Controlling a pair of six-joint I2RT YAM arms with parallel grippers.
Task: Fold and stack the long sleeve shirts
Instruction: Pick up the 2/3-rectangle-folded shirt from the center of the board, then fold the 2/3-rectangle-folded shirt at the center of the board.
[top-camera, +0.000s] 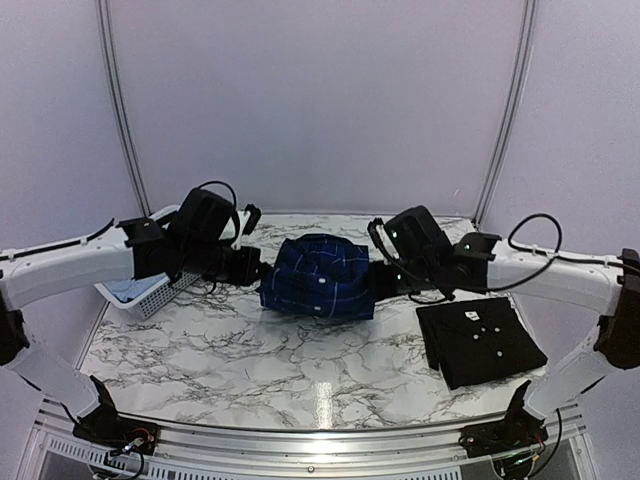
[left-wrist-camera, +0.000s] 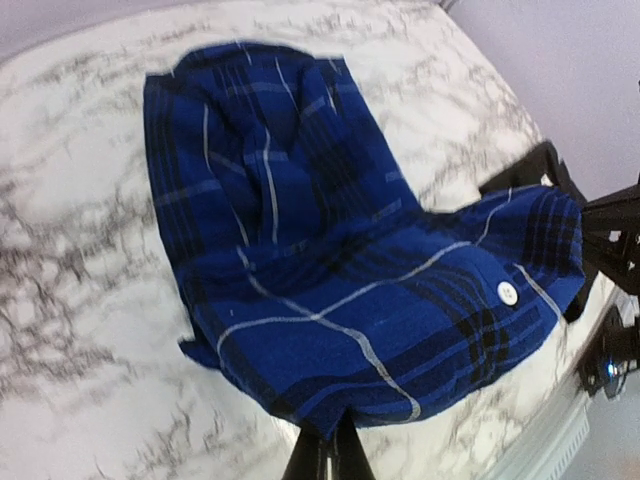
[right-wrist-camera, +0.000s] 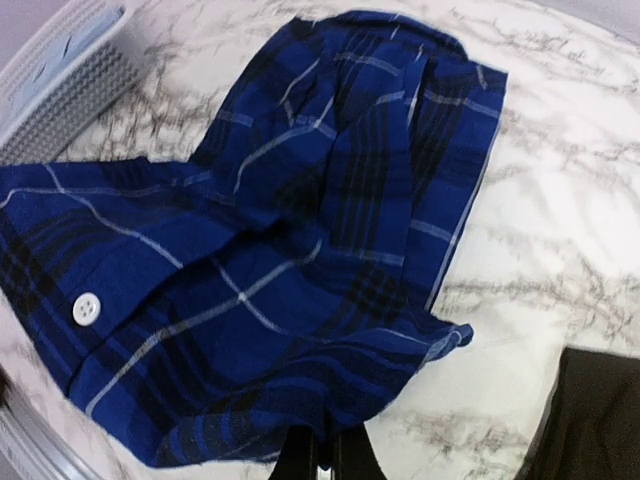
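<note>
The blue-and-navy plaid shirt hangs bunched between my two grippers above the middle of the table. My left gripper is shut on its left edge; in the left wrist view the fingertips pinch the near hem of the shirt. My right gripper is shut on its right edge; in the right wrist view it pinches the hem of the shirt. The black shirt lies folded at the right, white buttons up. The pale blue shirt lies in the white basket.
The white lattice basket stands at the table's left back, behind my left arm, and shows in the right wrist view. The marble table spreads in front. A corner of the black shirt shows at the lower right of the right wrist view.
</note>
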